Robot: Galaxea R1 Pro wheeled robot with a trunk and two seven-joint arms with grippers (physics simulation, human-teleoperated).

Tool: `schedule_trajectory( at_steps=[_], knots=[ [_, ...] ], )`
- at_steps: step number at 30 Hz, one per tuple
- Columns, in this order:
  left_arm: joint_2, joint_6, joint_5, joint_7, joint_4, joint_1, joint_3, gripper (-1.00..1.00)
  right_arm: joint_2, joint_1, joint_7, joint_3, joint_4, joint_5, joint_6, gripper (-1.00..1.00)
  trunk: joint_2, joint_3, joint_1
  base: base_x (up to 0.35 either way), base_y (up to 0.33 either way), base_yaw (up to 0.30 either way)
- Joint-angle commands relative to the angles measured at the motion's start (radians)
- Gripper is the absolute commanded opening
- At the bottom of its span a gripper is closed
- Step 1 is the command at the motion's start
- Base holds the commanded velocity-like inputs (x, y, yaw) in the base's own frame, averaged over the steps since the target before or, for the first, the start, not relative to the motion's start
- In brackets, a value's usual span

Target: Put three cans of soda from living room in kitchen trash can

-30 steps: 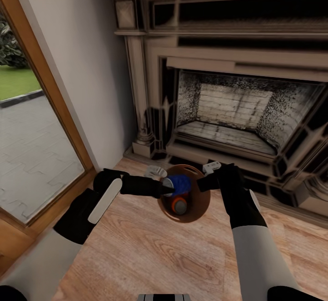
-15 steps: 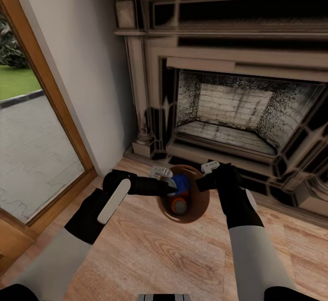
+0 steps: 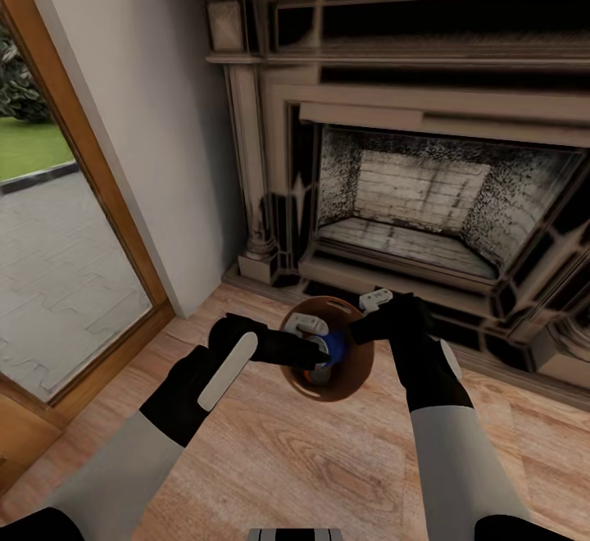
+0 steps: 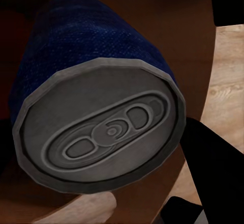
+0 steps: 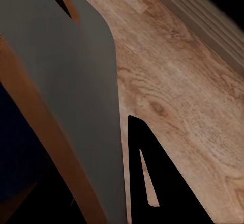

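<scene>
Blue can (image 4: 96, 107) in left gripper (image 3: 321, 343) (inside bin (image 3: 357, 366)).

Bin mouth: the bin (image 3: 354, 367) is crowded; the left gripper (image 3: 315, 336) reaches in over the rim, holding the blue can (image 4: 96, 107) beside an orange can (image 3: 310, 376).
Bin right rim: taken by the right gripper (image 3: 370, 303).
Behind bin: the fireplace (image 3: 410, 197) base stands near.
Left side: wall (image 3: 156, 131) and window (image 3: 57, 221).
Front: bare floor (image 3: 279, 459), open between the arms.
</scene>
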Motion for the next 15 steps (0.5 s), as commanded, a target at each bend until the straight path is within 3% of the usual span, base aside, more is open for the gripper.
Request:
schedule_trajectory(
  at_steps=[1, 15],
  knots=[
    [0.0, 0.0, -0.02, 0.004, 0.001, 0.0, -0.002, -1.0, 0.0, -0.001, 0.003, 0.001, 0.0, -0.01, 0.002, -1.0, 0.0, 0.0, 0.0, 0.0, 0.0, 0.0],
    [0.0, 0.0, -0.021, 0.023, 0.001, 0.0, -0.003, -1.0, 0.0, -0.001, 0.003, 0.002, 0.003, -0.01, 0.002, -1.0, 0.0, 0.0, 0.0, 0.0, 0.0, 0.0]
  ],
)
